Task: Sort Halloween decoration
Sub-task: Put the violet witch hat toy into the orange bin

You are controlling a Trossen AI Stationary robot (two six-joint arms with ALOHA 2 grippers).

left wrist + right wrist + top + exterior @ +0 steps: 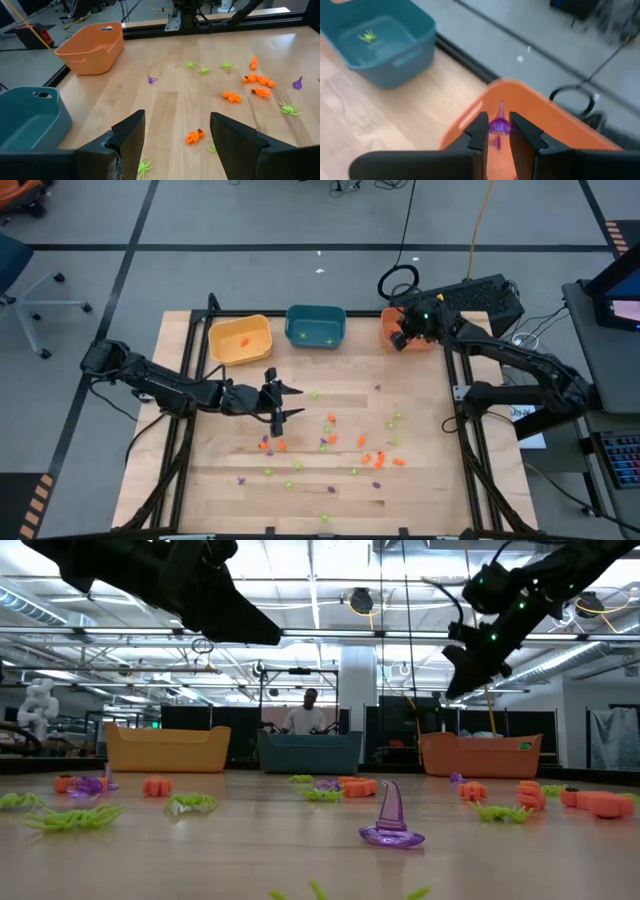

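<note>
Right jaws (497, 131) clamped on a purple witch hat (499, 123), pinched at its brim, tip pointing away from the wrist. Poised over the orange bin (555, 125), the fingertips already past its near rim, the teal bin (385, 45) well off to one side with a green spider (368, 35) in it. Best done by letting go with the hat over the bin's hollow, as it is now; released here, should drop into the bin. Worth lowering slightly too, since so light a trinket may stick to a pad or tumble sideways. Then parting the fingers fully and lifting straight up, clear of the wall.

Left jaws (175, 142) spread wide and empty, hovering well above the worktop. An orange figure (194, 136) lying just ahead, between the two fingers, a green spider (143, 166) close beside one finger. For a clean pick, centre on the orange figure alone, descend with fingers straddling it, and keep the spider outside the closing gap.

Remaining decorations (340, 445) scattered across the middle of the worktop, orange, green and purple mixed; yellow bin (240, 338) holding one orange piece. Sorting judged barely begun.
</note>
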